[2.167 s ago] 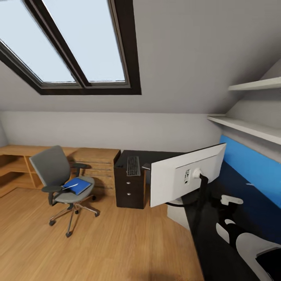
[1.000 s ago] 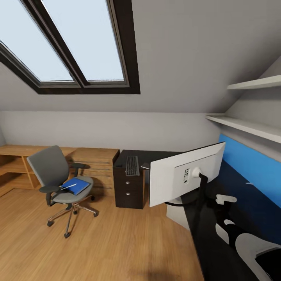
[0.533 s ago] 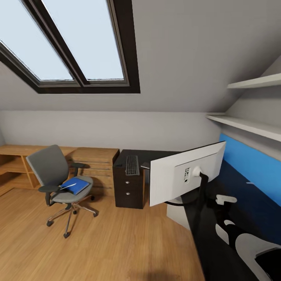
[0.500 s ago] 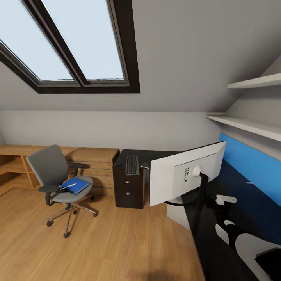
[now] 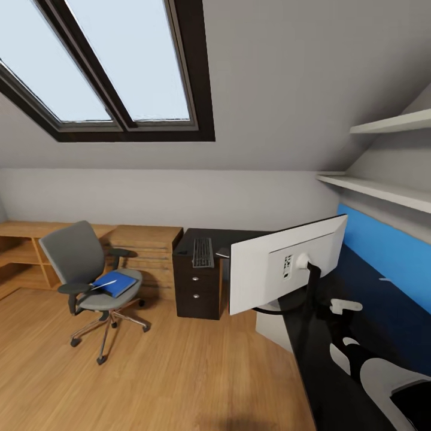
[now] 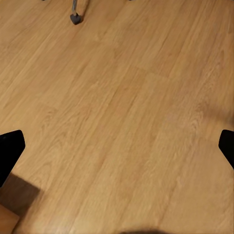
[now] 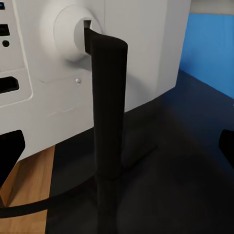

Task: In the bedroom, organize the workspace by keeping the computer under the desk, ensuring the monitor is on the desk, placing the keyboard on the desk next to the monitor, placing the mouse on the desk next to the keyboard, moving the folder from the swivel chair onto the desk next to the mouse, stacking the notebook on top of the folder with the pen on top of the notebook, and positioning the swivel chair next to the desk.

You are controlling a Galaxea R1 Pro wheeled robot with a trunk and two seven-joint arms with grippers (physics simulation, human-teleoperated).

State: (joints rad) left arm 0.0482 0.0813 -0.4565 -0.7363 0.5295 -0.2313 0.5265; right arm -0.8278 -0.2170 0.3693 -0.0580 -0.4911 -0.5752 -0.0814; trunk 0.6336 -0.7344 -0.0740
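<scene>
The monitor [image 5: 287, 266] stands on the desk [image 5: 353, 335], its pale back towards the room, the right gripper [image 7: 117, 146] spread wide around its black stand [image 7: 108, 136] without touching. The keyboard [image 5: 203, 252] lies further along the desk from the monitor. To shift the monitor well, I'd close squarely on the stand and slide it slowly. The left gripper [image 6: 117, 146] hangs wide open over bare floor [image 6: 122, 112].

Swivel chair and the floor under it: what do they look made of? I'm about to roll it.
The swivel chair looks like matte grey fabric padding, with black, probably plastic, armrests and a shiny, metal-looking star base on casters. The floor looks like smooth light wood planks with visible grain, possibly laminate.
</scene>
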